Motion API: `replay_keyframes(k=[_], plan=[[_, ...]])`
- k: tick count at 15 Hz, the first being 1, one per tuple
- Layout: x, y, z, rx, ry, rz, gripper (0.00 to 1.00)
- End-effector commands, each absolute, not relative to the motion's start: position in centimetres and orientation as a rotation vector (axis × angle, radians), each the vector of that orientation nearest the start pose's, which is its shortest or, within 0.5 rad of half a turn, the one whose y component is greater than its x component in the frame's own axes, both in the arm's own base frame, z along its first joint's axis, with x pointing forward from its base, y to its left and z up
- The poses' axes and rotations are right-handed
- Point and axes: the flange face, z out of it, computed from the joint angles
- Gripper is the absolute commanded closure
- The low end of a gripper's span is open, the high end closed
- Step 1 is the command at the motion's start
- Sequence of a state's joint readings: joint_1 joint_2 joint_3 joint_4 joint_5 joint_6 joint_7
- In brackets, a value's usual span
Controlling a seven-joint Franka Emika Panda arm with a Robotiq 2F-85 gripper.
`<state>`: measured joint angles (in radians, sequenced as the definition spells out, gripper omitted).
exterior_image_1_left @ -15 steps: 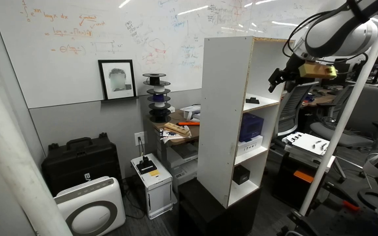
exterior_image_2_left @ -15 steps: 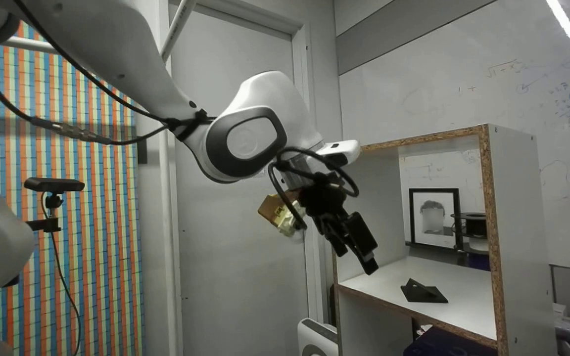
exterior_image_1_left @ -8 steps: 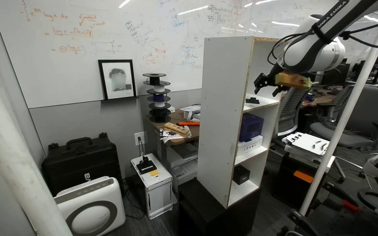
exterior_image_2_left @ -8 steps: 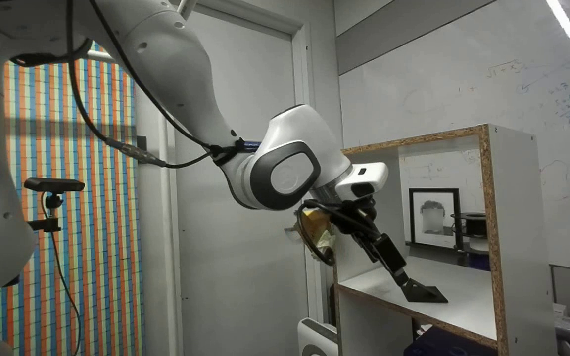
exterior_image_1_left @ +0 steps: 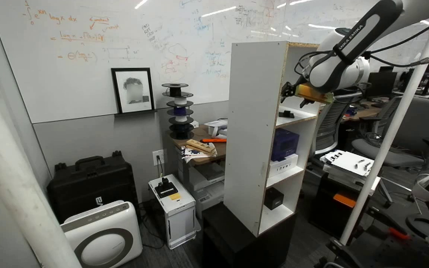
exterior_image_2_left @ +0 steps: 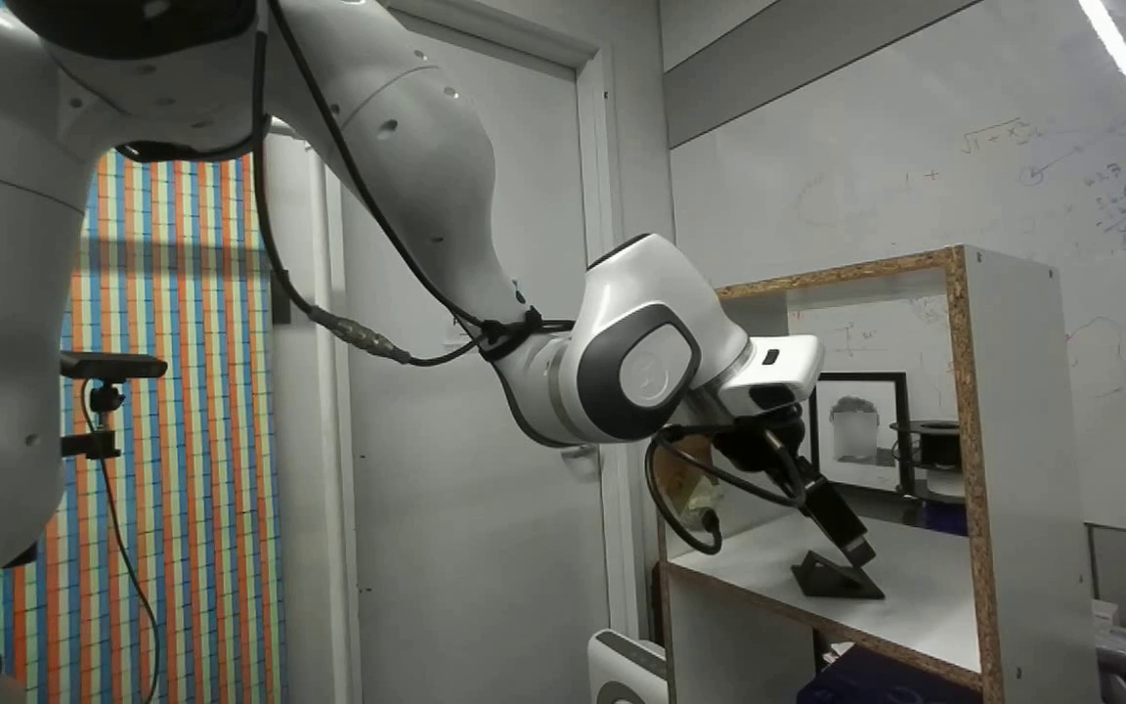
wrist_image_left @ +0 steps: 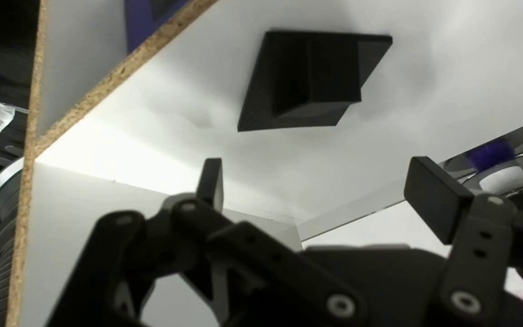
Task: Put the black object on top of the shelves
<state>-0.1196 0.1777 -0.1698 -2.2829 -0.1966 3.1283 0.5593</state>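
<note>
Holding the Robotiq gripper [wrist_image_left: 320,190] spread wide around nothing, near the black block-topped plate [wrist_image_left: 313,79] lying flat in the topmost compartment [exterior_image_2_left: 915,618] of the white shelving unit [exterior_image_1_left: 255,137], presumably aiming to straddle the raised block [wrist_image_left: 334,68] as the likeliest handle.

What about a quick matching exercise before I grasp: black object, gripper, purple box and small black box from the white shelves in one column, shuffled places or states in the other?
1. black object    A. in the bottom compartment
2. gripper    B. lying in the top compartment
3. purple box    C. in the middle compartment
4. small black box    D. open, holding nothing

Pairs: 1-B; 2-D; 3-C; 4-A.
</note>
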Motion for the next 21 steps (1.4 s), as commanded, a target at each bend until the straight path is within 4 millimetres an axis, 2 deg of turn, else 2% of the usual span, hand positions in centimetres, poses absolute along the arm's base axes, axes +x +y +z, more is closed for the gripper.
replay_keyframes(k=[1, 5, 9, 10, 11, 12, 13, 15, 16, 21], plan=[[57.9, -13.9, 35.1, -2.754, 0.979, -1.101, 0.0], [59.0, -11.5, 34.2, -2.725, 0.988, -1.061, 0.0], [59.3, -9.9, 33.5, -2.724, 0.984, -1.016, 0.0], [59.2, -9.8, 33.5, -2.727, 0.981, -1.007, 0.25], [59.0, -9.9, 33.5, -2.729, 0.984, -0.995, 0.27], [58.8, -10.0, 33.4, -2.729, 0.991, -0.982, 0.34], [58.6, -9.9, 33.3, -2.726, 1.002, -0.96, 0.1], [58.1, -10.0, 32.8, -2.719, 1.018, -0.921, 0.06], [57.9, -10.0, 32.6, -2.713, 1.033, -0.895, 0.0], [57.3, -11.2, 31.9, -2.737, 1.051, -0.787, 0.0]])
